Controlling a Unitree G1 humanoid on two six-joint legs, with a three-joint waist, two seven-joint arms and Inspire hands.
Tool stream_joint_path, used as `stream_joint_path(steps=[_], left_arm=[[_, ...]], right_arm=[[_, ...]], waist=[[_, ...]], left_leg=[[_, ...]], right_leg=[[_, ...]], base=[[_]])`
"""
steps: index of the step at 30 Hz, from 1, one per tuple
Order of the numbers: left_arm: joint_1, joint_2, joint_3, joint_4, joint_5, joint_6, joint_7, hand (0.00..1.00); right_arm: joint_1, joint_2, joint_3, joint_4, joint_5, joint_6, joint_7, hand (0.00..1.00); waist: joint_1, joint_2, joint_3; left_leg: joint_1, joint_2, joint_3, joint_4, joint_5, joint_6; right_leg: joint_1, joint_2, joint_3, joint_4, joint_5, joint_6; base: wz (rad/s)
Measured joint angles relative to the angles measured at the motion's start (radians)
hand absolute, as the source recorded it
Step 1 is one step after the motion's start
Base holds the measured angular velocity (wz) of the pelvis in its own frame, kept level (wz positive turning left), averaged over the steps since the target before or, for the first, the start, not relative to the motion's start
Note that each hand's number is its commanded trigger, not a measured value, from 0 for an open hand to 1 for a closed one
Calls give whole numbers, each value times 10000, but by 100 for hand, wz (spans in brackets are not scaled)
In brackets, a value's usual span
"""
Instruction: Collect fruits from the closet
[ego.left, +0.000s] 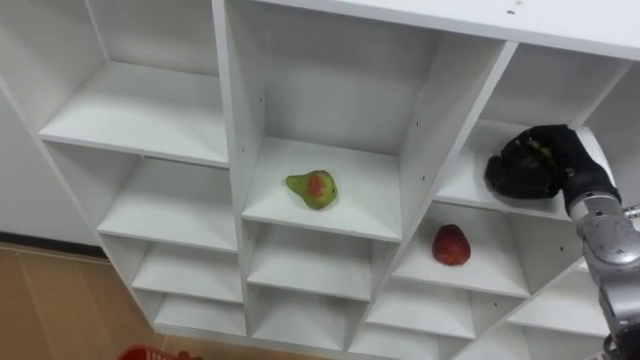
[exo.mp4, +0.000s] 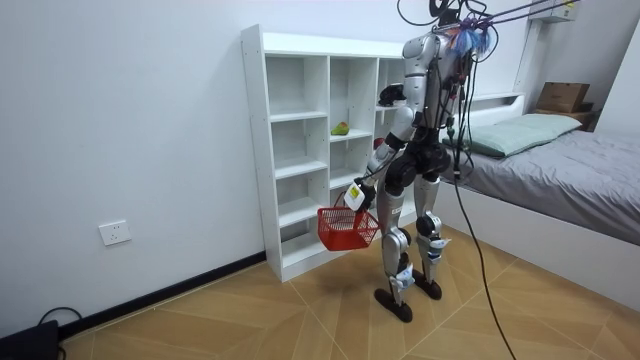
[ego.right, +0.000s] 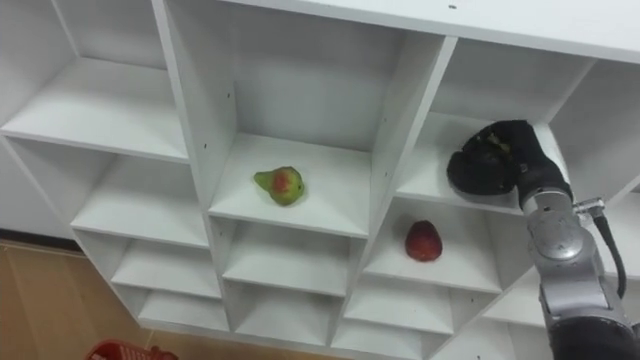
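While left hand (exo.mp4: 356, 196) holds basket (exo.mp4: 345, 230), pear (ego.left: 313, 188) on shelf (ego.left: 355, 208), bed (exo.mp4: 570, 170) behind

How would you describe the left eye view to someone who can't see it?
The robot's right hand is inside an upper right compartment of a white closet. A pear lies in the middle compartment and a red fruit in the one below the hand. A basket edge shows at the bottom.
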Motion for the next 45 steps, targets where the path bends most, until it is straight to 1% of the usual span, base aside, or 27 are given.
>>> stream_joint_path(steps=[1, 5, 8, 11, 12, 13, 15, 17, 18, 20, 23, 24, 25, 26, 28, 29, 31, 32, 37, 40, 42, 44, 45], left_arm=[[-35, 0, -29, 0, -5, 51, 14, 100], [-136, -2, -120, -7, -9, 52, 97, 100], [-206, -4, -176, -6, -16, 51, 105, 100], [-211, -5, -175, -6, -40, 42, 89, 100], [-211, -5, -187, -6, -37, 41, 90, 100], [-210, -9, -197, -2, -35, 41, 93, 100], [-207, -9, -205, 1, -29, 37, 96, 100], [-207, -12, -206, 0, -33, 24, 94, 100], [-208, -14, -207, 0, -37, -22, 92, 100], [-214, -16, -209, -1, -30, -120, 77, 100], [-387, -20, -209, -7, -13, -171, 24, 100], [-421, -21, -209, -7, -13, -172, 24, 100], [-470, -27, -228, -8, -13, -183, 22, 100], [-520, -42, -255, -7, -16, -199, 19, 100], [-543, -54, -271, -7, -23, -282, -1, 100], [-554, -55, -280, 0, -23, -320, -27, 100], [-553, -46, -302, 30, -43, -320, -119, 100], [-561, -41, -368, 30, -43, -320, -162, 100], [-644, -123, -493, -3, -38, -320, -211, 100], [-888, -175, -715, -6, -45, -321, -200, 100], [-967, -197, -965, -124, -52, -324, -154, 100], [-959, -227, -1409, -399, -306, -349, -115, 100], [-955, -245, -1490, -454, -373, -360, -107, 100]], right_arm=[[146, 31, 1, -258, -9, 20, -9, 100], [730, 70, 126, -1186, -274, 118, -164, 100], [1127, 116, 247, -1823, -477, 197, -283, 100], [1431, 134, 298, -2322, -724, 221, -299, 100], [1505, 161, 341, -2447, -740, 229, -293, 100], [1736, 248, 342, -2855, -761, 327, -283, 100], [2122, 397, 344, -3512, -962, 376, -149, 100], [2333, 521, 368, -3950, -1121, 374, 66, 100], [2381, 613, 431, -4131, -1212, 372, 148, 100], [2541, 788, 538, -4462, -1252, 372, 352, 100], [3509, 782, 1089, -5602, -1210, 400, 1153, 100], [3689, 800, 1238, -5789, -1212, 410, 1330, 100], [3935, 808, 1606, -5857, -1223, 441, 1752, 100], [4125, 815, 1912, -5858, -1225, 567, 2178, 100], [4197, 819, 2166, -5904, -1222, 752, 2732, 100], [4199, 816, 2197, -6049, -1221, 810, 2991, 100], [4198, 811, 2202, -6398, -1205, 847, 3247, 100], [4198, 817, 2207, -6589, -1202, 859, 3366, 100], [4196, 906, 2228, -7017, -1195, 865, 3866, 100], [4197, 994, 2470, -7011, -1187, 878, 4079, 100], [4197, 1071, 2715, -7010, -1152, 877, 4246, 100], [4201, 1232, 3015, -6893, -788, 876, 4451, 100], [4205, 1276, 3071, -6826, -665, 876, 4486, 100]], waist=[[-8, 7, -1], [-16, 42, -15], [-40, 129, -67], [-43, 206, -99], [-61, 219, -99], [-68, 228, -101], [-98, 250, -91], [-130, 262, -86], [-239, 261, -85], [-264, 266, -83], [-265, 268, -81], [-268, 274, -77], [-264, 290, -68], [-244, 328, -44], [-225, 365, -17], [-223, 395, 10], [-238, 459, 59], [-235, 475, 68], [-150, 455, 57], [-12, 480, 73], [-1, 491, 76], [-7, 556, 111], [-4, 537, 99]], left_leg=[[-3, 0, 4, 3, 0, 0], [-19, -1, 28, 9, 0, 0], [-14, -4, 50, 7, 1, 1], [8, -3, 55, -4, 2, 2], [9, -2, 59, -3, 2, 2], [15, -1, 61, -3, 2, 2], [15, 9, 88, -6, 2, 1], [15, 20, 157, -10, 1, 0], [7, 23, 187, -13, 1, 0], [-2, 38, 285, -17, 0, 1], [-140, 60, 366, -19, 0, 0], [-172, 63, 376, -17, 2, -1], [-190, 73, 417, -18, 2, -1], [-213, 79, 446, -20, 2, -1], [-298, 75, 528, -15, 5, 4], [-343, 72, 559, -11, 8, 9], [-347, 75, 594, -25, 8, 10], [-340, 83, 600, -33, 7, 9], [-312, 132, 664, -22, 5, 5], [-309, 136, 700, -25, 4, 6], [-311, 137, 700, -34, 4, 6], [-312, 138, 702, -42, 4, 6], [-314, 136, 702, -34, 4, 6]], right_leg=[[0, 0, 3, 1, 0, 0], [-16, -1, 7, 4, 0, 0], [-24, -7, 28, 10, 0, 0], [-20, -6, 67, 14, 0, 0], [-22, -6, 80, 13, 0, 0], [-22, -5, 89, 15, 0, 0], [-26, 2, 120, 17, 0, 0], [-54, 9, 172, 22, 1, 0], [-82, 10, 181, 40, 2, -3], [-131, 17, 261, 47, 13, -18], [-319, 29, 328, 88, 31, -37], [-352, 29, 329, 95, 34, -42], [-396, 29, 344, 122, 38, -45], [-471, 28, 370, 205, 37, -45], [-588, 22, 450, 215, 37, -44], [-654, 20, 502, 228, 41, -39], [-691, 26, 549, 239, 41, -38], [-695, 33, 585, 235, 41, -39], [-715, 63, 706, 210, 41, -39], [-728, 59, 763, 206, 41, -39], [-737, 56, 765, 205, 41, -39], [-736, 59, 720, 200, 41, -39], [-728, 59, 697, 202, 42, -39]], base=[[0], [0], [0], [0], [0], [0], [-3], [-9], [-11], [-14], [-8], [-7], [-7], [-8], [-11], [-12], [-6], [0], [-3], [-3], [0], [0], [0]])
